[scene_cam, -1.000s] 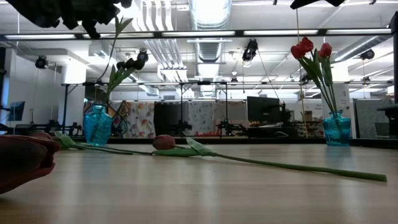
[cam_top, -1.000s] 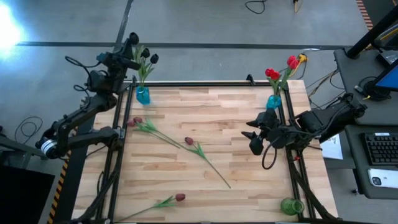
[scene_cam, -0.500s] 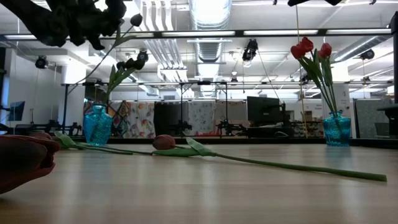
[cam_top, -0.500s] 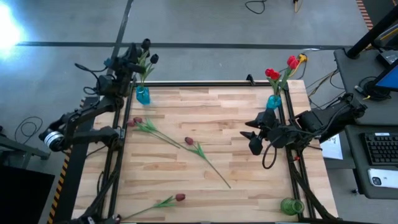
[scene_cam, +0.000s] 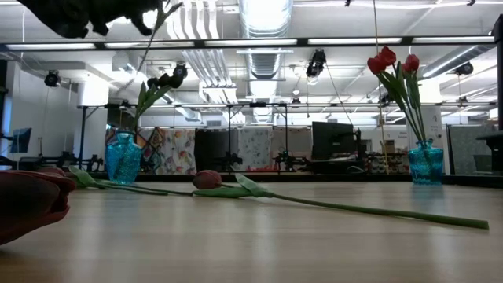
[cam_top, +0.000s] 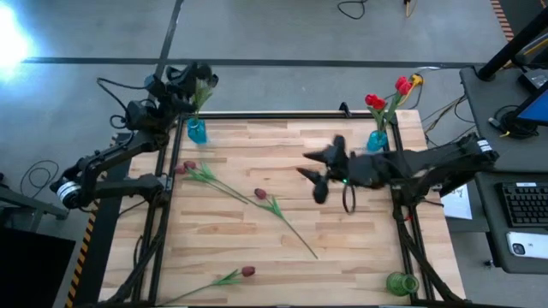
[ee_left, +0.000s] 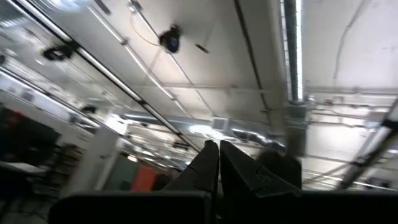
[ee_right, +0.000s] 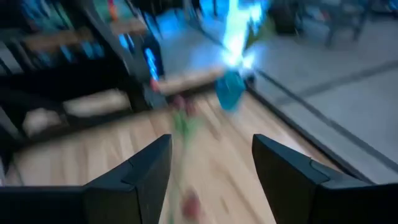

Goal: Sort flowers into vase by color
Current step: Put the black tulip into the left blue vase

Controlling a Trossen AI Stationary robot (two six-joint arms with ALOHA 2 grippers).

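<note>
A blue vase (cam_top: 197, 130) with dark tulips (scene_cam: 167, 79) stands at the far left corner. My left gripper (cam_top: 188, 77) is above it, shut on another dark tulip (cam_top: 206, 81). That tulip's stem (scene_cam: 149, 49) slants down toward the vase (scene_cam: 123, 157). A second blue vase (cam_top: 377, 139) at the far right holds red tulips (cam_top: 374, 101). Four maroon tulips lie flat on the wood (cam_top: 190, 167) (cam_top: 259, 194) (cam_top: 247, 271). My right gripper (cam_top: 306, 164) is open above the table's middle right, touching nothing. My left gripper holds the dark tulip by its stem (scene_cam: 157, 22), high up near the head; the gripper's own body hides the exact place. In the left wrist view the fingers (ee_left: 208, 165) are closed together and point upward. The tulip hangs below the gripper, tilted toward the vase.
A green glass object (cam_top: 401, 282) sits at the near right corner. A metal frame (cam_top: 257, 115) edges the table. A long stem (scene_cam: 354, 208) crosses the middle of the table, and a blurred maroon head (scene_cam: 31, 200) lies close to the low camera. Bare wood lies between the flowers.
My right gripper has swept from the right edge toward the table's middle, staying open. My left gripper dipped with the dark tulip, then rose again above the left vase. The tulip's stem swung from strongly tilted to steeper.
</note>
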